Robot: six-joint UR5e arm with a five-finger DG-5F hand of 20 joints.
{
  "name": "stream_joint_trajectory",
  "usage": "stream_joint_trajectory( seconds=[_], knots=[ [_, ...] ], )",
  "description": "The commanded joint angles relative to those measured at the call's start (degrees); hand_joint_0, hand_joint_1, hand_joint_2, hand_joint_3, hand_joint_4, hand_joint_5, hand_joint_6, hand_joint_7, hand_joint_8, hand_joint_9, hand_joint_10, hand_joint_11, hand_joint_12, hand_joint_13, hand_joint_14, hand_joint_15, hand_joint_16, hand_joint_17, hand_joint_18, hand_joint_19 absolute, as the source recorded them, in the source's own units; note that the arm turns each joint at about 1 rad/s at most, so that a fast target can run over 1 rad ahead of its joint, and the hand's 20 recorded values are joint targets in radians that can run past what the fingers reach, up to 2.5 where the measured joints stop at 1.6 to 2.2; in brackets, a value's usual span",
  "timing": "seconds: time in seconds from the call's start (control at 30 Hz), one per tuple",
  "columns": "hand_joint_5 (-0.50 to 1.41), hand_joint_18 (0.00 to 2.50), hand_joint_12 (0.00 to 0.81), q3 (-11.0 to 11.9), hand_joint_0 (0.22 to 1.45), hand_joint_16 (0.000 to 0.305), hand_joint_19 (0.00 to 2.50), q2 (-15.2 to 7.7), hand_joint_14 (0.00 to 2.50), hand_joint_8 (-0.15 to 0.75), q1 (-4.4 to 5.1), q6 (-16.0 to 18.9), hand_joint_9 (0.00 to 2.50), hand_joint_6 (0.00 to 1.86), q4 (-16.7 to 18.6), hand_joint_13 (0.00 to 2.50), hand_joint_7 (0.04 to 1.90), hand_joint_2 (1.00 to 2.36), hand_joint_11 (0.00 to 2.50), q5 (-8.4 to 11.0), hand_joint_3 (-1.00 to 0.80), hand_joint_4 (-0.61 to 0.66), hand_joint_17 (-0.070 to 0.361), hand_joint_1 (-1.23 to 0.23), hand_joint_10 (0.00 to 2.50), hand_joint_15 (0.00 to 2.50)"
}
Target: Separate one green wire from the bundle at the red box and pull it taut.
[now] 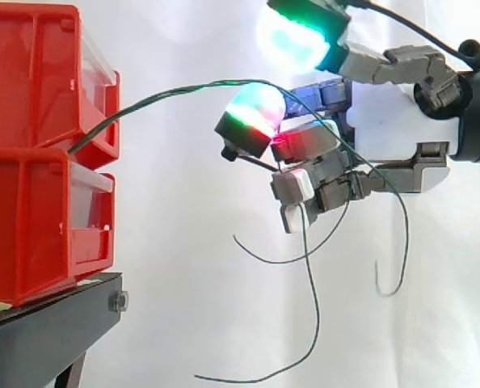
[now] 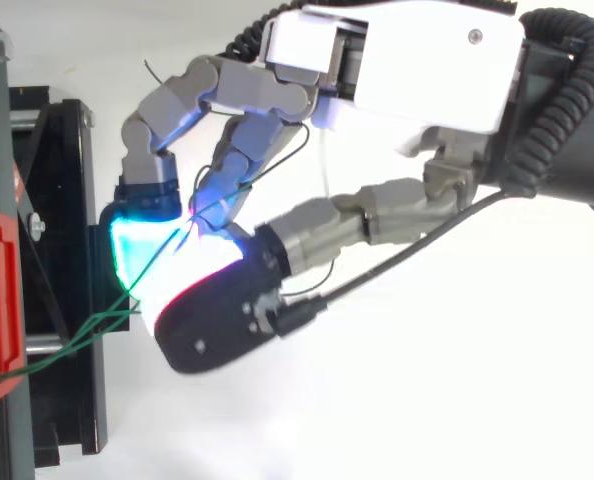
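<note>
Curling round thin green wires (image 1: 200, 84), the white-and-grey hand (image 1: 393, 121) holds them (loose ends dangling) arched from stacked red plastic boxes (image 1: 38, 153).

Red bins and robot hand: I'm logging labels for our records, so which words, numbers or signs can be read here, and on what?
None readable: the red bins, the black stand, the hand and the green wires held in its fingers show no legible word, number or sign.
</note>
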Motion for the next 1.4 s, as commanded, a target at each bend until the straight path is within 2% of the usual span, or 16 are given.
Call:
stream_joint_trajectory(
  seconds=[0.0, 0.1, 0.2, 0.33, 0.43, 0.57, 0.63, 0.73, 0.9, 0.97, 1.0, 1.07, 1.13, 1.2, 1.23, 1.37],
  knots=[
    [-0.18, 0.71, 0.398, 0.0, 0.57, 0.055, 0.78, 0.0, 0.02, 0.268, -0.01, 0.03, 1.17, 0.9, 0.14, 0.94, 1.0, 1.0, 1.52, 0.03, -0.5, 0.09, 0.124, -0.43, 0.01, 0.92],
    [-0.18, 0.71, 0.393, 0.0, 0.6, 0.055, 0.79, 0.0, 0.03, 0.264, -0.01, -0.05, 1.19, 0.9, 0.23, 0.96, 1.02, 1.01, 1.53, 0.03, -0.39, 0.09, 0.123, -0.48, 0.01, 0.93],
    [-0.18, 0.72, 0.399, 0.0, 0.6, 0.055, 0.77, 0.0, 0.02, 0.264, -0.01, -0.05, 1.2, 0.93, 0.23, 0.96, 1.04, 1.02, 1.57, 0.03, -0.21, 0.11, 0.125, -0.63, 0.01, 0.93],
    [-0.18, 0.72, 0.406, 0.0, 0.61, 0.055, 0.75, 0.0, 0.02, 0.266, -0.01, -0.05, 1.22, 0.94, 0.23, 0.94, 1.11, 1.03, 1.64, 0.03, -0.07, 0.01, 0.123, -0.72, 0.0, 0.93],
    [-0.19, 0.71, 0.407, 0.0, 0.65, 0.054, 0.73, 0.0, 0.02, 0.259, -0.01, 0.03, 1.16, 0.96, 0.23, 0.89, 1.09, 1.03, 1.66, 0.03, -0.05, -0.04, 0.122, -0.79, 0.0, 0.91],
    [-0.2, 0.68, 0.399, 0.0, 0.69, 0.053, 0.71, 0.0, 0.03, 0.261, 0.08, -0.05, 1.12, 0.96, 0.23, 0.85, 1.03, 1.02, 1.64, 0.03, -0.19, 0.01, 0.12, -0.87, 0.0, 0.89],
    [-0.2, 0.67, 0.396, -0.09, 0.73, 0.053, 0.67, 0.0, 0.03, 0.255, -0.01, 0.03, 1.08, 0.95, 0.23, 0.82, 1.0, 1.02, 1.58, 0.03, -0.32, 0.02, 0.119, -0.92, 0.0, 0.85],
    [-0.19, 0.66, 0.393, 0.0, 0.77, 0.053, 0.64, 0.0, 0.02, 0.26, -0.01, -0.05, 1.08, 0.94, 0.23, 0.8, 1.03, 1.0, 1.56, 0.03, -0.47, 0.0, 0.119, -0.94, 0.01, 0.81],
    [-0.18, 0.62, 0.387, 0.0, 0.79, 0.052, 0.59, 0.0, 0.02, 0.257, -0.01, -0.05, 1.08, 0.94, 0.14, 0.75, 1.04, 1.0, 1.54, -0.06, -0.5, -0.01, 0.116, -0.95, 0.01, 0.74],
    [-0.18, 0.62, 0.386, 0.0, 0.77, 0.052, 0.59, 0.0, 0.02, 0.258, -0.01, 0.03, 1.08, 0.94, 0.23, 0.74, 1.04, 1.0, 1.54, -0.06, -0.5, 0.01, 0.116, -0.97, 0.01, 0.74],
    [-0.17, 0.62, 0.385, 0.0, 0.72, 0.051, 0.6, 0.0, 0.02, 0.254, -0.01, 0.03, 1.08, 0.94, 0.23, 0.74, 1.03, 1.0, 1.54, 0.03, -0.5, 0.03, 0.116, -0.97, 0.01, 0.74],
    [-0.17, 0.61, 0.386, 0.0, 0.62, 0.051, 0.64, 0.0, 0.02, 0.261, -0.01, 0.03, 1.11, 0.93, 0.14, 0.75, 1.05, 1.0, 1.54, -0.06, -0.5, 0.04, 0.115, -0.95, 0.01, 0.76],
    [-0.16, 0.64, 0.415, 0.0, 0.5, 0.056, 0.67, 0.0, 0.02, 0.287, -0.01, -0.05, 1.17, 0.92, 0.23, 0.79, 1.03, 1.0, 1.53, 0.03, -0.5, 0.07, 0.127, -0.77, 0.01, 0.76],
    [-0.16, 0.66, 0.421, 0.0, 0.49, 0.058, 0.69, 0.0, 0.02, 0.298, -0.01, 0.03, 1.2, 0.92, 0.23, 0.82, 1.02, 1.0, 1.53, 0.03, -0.5, 0.08, 0.13, -0.67, 0.0, 0.76],
    [-0.16, 0.67, 0.421, 0.0, 0.49, 0.058, 0.69, 0.0, 0.02, 0.286, -0.01, 0.03, 1.21, 0.91, 0.23, 0.83, 1.04, 1.0, 1.52, -0.06, -0.5, 0.08, 0.13, -0.54, 0.0, 0.78],
    [-0.16, 0.63, 0.403, 0.0, 0.56, 0.053, 0.73, 0.0, 0.02, 0.262, -0.01, 0.03, 1.23, 0.89, 0.23, 0.84, 1.07, 1.0, 1.52, 0.03, -0.5, 0.07, 0.12, -0.39, 0.01, 0.8]
  ],
)
